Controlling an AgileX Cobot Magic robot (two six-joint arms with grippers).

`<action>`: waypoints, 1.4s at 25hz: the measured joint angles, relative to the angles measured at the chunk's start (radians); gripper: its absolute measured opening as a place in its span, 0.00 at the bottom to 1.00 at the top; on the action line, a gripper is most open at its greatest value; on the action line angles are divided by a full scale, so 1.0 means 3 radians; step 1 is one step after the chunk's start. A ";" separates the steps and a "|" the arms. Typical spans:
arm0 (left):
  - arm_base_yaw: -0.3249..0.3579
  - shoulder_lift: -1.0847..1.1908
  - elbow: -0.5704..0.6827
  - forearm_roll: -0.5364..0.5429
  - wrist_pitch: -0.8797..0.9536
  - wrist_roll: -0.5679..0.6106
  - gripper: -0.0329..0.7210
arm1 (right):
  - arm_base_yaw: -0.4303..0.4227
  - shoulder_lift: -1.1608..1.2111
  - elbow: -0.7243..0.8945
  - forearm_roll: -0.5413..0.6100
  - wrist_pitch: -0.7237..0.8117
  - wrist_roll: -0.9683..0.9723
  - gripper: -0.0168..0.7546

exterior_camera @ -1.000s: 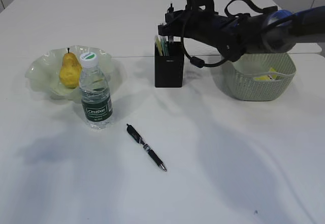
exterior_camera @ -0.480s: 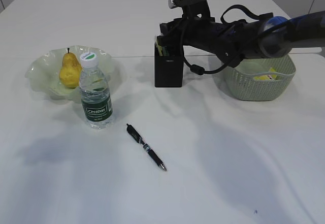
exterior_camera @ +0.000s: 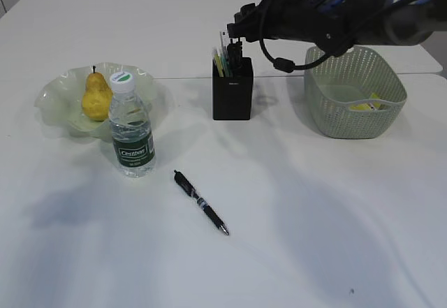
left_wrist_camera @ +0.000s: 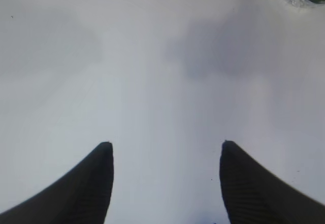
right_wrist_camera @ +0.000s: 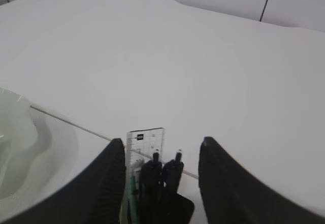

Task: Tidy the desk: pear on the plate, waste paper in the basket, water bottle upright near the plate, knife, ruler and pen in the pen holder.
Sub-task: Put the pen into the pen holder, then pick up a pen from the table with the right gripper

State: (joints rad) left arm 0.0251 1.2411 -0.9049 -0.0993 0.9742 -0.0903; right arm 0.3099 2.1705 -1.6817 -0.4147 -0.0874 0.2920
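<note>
Pen alone left on the desk as the right arm lifts clear of the holder!

Left to right: the pear [exterior_camera: 96, 97] sits on the plate [exterior_camera: 52, 100], the bottle [exterior_camera: 130, 126] stands upright just beside it, and the left gripper [left_wrist_camera: 165, 155] hangs open over bare table, holding nothing. Mid-desk, the pen [exterior_camera: 201, 202] lies loose, well apart from the holder [exterior_camera: 232, 96]. Over at the holder, the change: a second ago the right gripper [right_wrist_camera: 161, 150] was down at its mouth, and now it has risen with jaws apart and empty, the ruler [right_wrist_camera: 144, 145] standing inside among dark pens. So the ruler looks delivered. Far right, the yellow paper [exterior_camera: 368, 103] is in the basket [exterior_camera: 353, 123]. I'd say only the pen remains.
</note>
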 joint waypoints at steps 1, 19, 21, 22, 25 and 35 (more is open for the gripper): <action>0.0000 0.0000 0.0000 0.0000 0.0000 0.0000 0.66 | 0.0000 -0.0053 0.0000 -0.0017 0.0109 0.0000 0.48; 0.0000 0.0000 0.0000 0.0000 0.0015 0.0000 0.66 | 0.0237 -0.0915 0.0000 0.0853 0.2233 -0.0947 0.48; 0.0000 0.0000 0.0000 0.0000 0.0015 0.0000 0.66 | 0.0277 -0.0926 0.0000 0.1180 0.2510 -0.1169 0.48; 0.0000 0.0000 0.0000 0.0000 0.0015 0.0000 0.66 | 0.0300 -0.0926 0.0000 0.1323 0.2653 -0.1242 0.48; 0.0000 0.0000 0.0000 0.0000 0.0015 0.0000 0.66 | 0.0347 -0.0926 0.0000 0.1606 0.3023 -0.1432 0.48; 0.0000 0.0000 0.0000 -0.0012 0.0015 0.0000 0.66 | 0.0570 -0.0926 0.0000 0.1842 0.3676 -0.1550 0.47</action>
State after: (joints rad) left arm 0.0251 1.2411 -0.9049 -0.1029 0.9788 -0.0903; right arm 0.4808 1.8928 -1.6817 0.1380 1.0153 -0.1732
